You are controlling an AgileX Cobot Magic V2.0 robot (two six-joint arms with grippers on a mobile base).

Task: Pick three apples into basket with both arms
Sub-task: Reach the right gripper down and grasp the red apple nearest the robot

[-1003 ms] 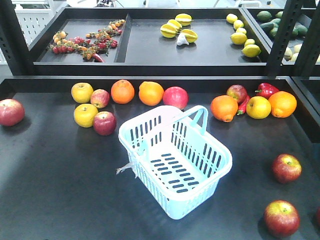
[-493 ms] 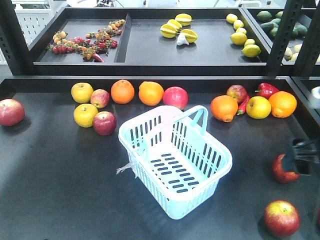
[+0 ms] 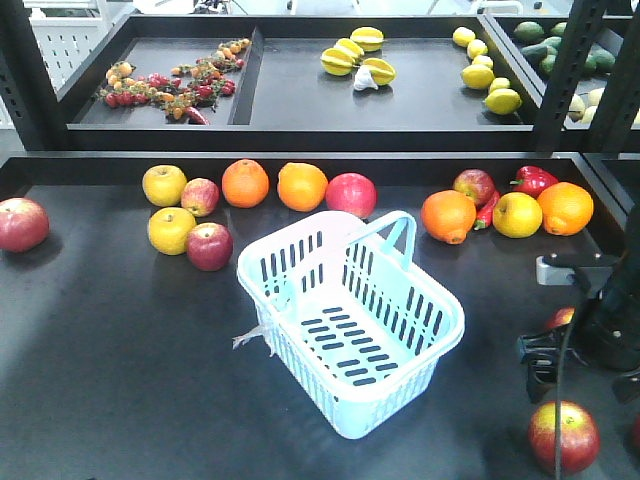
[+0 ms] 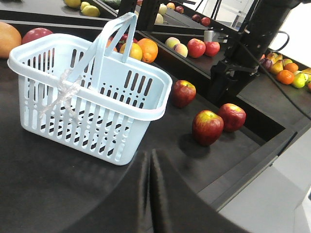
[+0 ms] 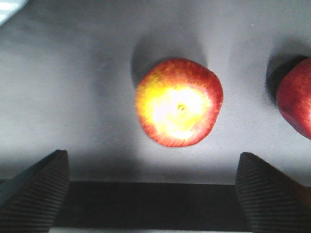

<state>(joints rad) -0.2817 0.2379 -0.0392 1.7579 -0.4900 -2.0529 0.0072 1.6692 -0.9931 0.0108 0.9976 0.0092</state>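
at the centre of the dark table [image 3: 120, 380], pale blue basket [image 3: 400, 395] upright with handle raised, red apple [image 3: 209, 246] on the tabletop near its left corner beside a yellow apple [image 3: 171, 230]. over by the table's right side, right gripper [image 5: 151, 191] spread wide and holding nothing, poised above a red and yellow apple [image 5: 179, 102] framed between its fingers [image 5: 41, 189] and touching neither, another apple [image 5: 296, 97] just beside it. low in the left wrist view, left gripper [image 4: 149, 167] with fingers pressed together, empty, facing the basket's slotted side.
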